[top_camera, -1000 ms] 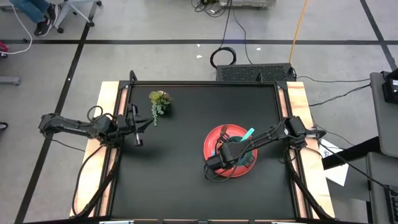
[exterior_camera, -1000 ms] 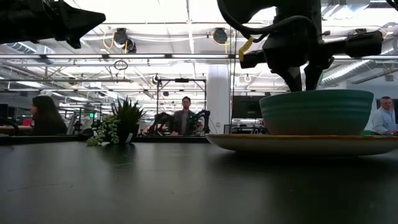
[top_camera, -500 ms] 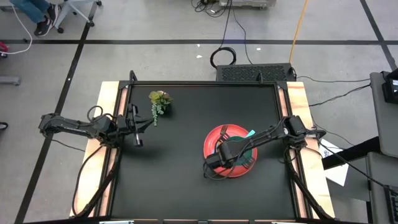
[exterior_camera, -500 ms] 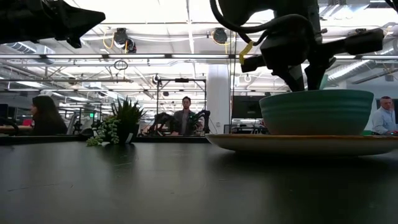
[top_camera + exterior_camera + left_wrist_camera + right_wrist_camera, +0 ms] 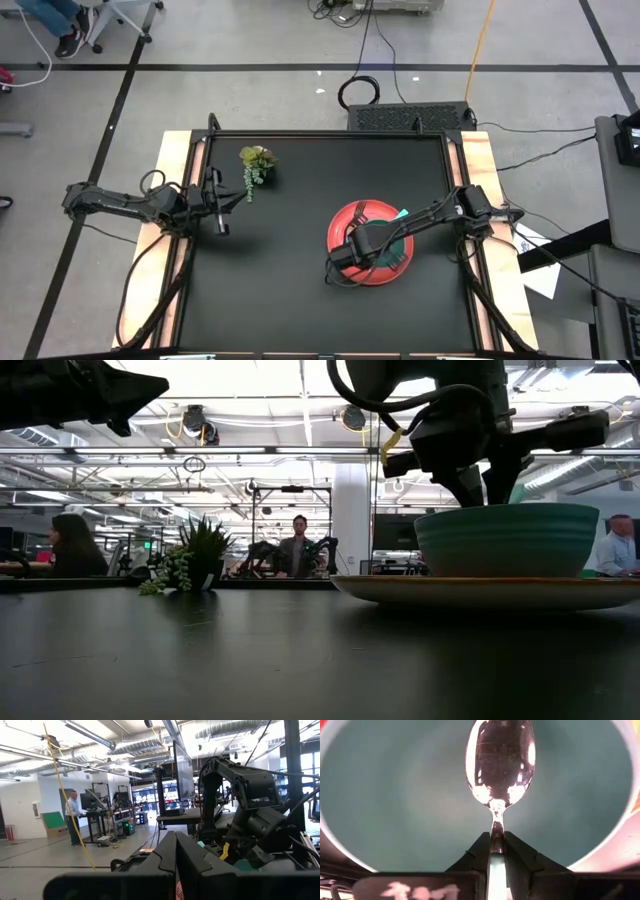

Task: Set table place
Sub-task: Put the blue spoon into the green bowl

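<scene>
High view: red plate (image 5: 345, 222) sits right of centre on the black table (image 5: 290, 300), teal bowl (image 5: 398, 247) on it; right gripper (image 5: 375, 243) hangs over the bowl; left gripper (image 5: 221, 205) waits at the left edge; plant sprig (image 5: 256, 162) upper left. Low view: bowl (image 5: 506, 538) rests on the plate (image 5: 480, 591) at right, gripper above it. Left wrist view: fingers (image 5: 167, 862) pressed together, holding nothing. Right wrist view: jaws clamped on the spoon (image 5: 500, 762), whose metal head hangs inside the bowl (image 5: 395, 795).

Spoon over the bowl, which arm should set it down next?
The right arm. Its tool is already shut on the spoon, directly above the teal bowl on the red plate. The left tool waits near the table's left edge.
</scene>
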`<control>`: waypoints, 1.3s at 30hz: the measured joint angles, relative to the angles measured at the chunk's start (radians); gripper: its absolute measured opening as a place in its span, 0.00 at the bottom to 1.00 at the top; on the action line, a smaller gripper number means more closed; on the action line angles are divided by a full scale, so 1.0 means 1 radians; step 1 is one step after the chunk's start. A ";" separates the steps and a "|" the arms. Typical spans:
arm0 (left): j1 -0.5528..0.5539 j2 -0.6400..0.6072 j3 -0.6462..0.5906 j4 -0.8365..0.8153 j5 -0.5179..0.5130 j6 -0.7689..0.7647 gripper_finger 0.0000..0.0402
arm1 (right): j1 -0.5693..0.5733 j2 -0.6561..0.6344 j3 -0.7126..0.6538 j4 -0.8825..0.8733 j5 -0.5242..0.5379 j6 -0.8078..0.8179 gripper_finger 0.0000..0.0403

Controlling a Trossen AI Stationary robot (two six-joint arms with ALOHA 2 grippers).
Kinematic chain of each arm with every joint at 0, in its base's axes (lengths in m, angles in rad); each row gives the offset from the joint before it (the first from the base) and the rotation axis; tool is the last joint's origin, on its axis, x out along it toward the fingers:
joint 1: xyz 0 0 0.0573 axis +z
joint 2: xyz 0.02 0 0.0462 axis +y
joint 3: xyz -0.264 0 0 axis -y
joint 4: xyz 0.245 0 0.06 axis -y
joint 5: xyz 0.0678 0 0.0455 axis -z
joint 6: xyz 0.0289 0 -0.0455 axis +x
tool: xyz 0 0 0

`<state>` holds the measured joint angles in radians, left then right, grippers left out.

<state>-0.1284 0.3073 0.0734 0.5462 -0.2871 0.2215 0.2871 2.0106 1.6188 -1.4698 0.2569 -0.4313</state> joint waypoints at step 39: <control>0.000 0.000 0.000 -0.003 0.001 0.002 0.02 | -0.027 0.000 0.000 0.067 -0.075 -0.011 0.07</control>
<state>-0.1284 0.3073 0.0734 0.5434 -0.2865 0.2236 0.2596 2.0109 1.6187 -1.4028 0.1821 -0.4427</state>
